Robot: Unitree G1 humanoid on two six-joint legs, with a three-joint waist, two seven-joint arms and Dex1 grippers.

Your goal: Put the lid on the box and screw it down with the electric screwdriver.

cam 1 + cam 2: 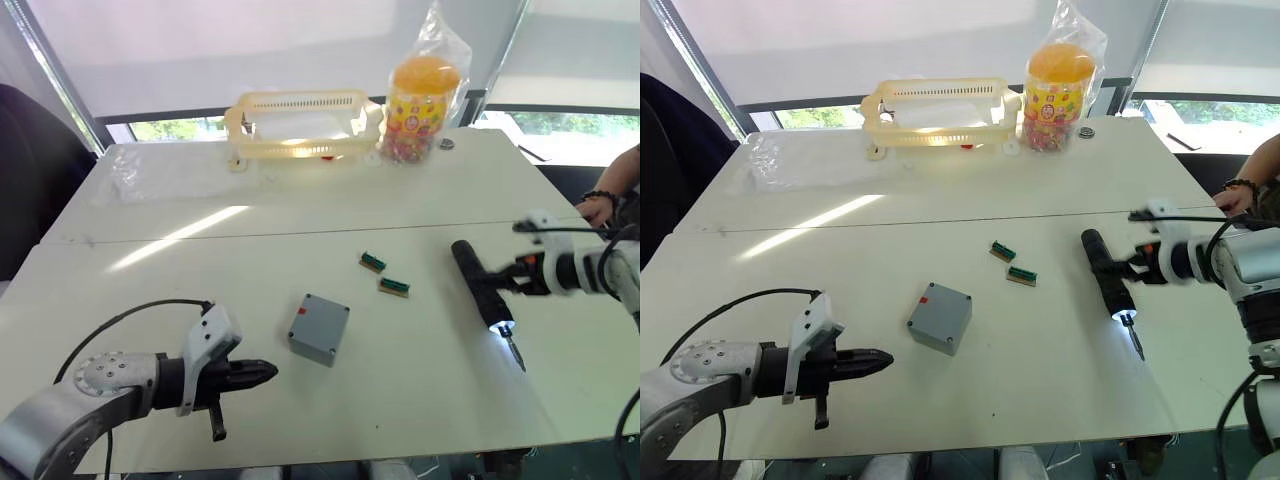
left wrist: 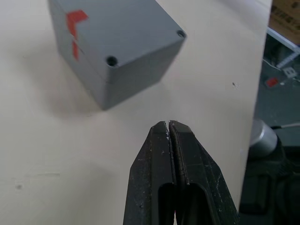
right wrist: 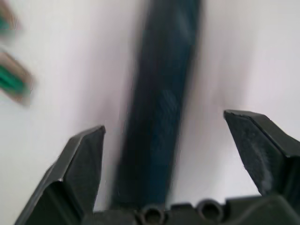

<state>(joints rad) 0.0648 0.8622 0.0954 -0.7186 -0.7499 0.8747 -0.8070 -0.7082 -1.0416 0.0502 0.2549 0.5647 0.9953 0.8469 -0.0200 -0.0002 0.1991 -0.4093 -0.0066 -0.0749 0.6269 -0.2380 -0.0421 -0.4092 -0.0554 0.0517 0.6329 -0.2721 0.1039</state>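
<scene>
While the long black cylindrical electric screwdriver (image 1: 485,291) lies flat near the white table's (image 1: 300,210) right edge, its thin metal bit toward the near edge with a white light at the tip, the right gripper (image 3: 171,140) straddles its barrel, fingers spread wide on either side, not clamped. The small square grey plastic box (image 1: 319,328) sits near the table's middle, toward the near edge, with the grey lid (image 2: 126,33) already on top; red-orange marks on one side, no legible text. The left gripper (image 2: 169,129) hovers just beside the box, fingers pressed together, holding nothing. Two small green-brown blocks (image 1: 384,274) lie between box and screwdriver. The yellow-lidded candy jar (image 1: 421,100) at the far edge carries a colourful label, unreadable.
</scene>
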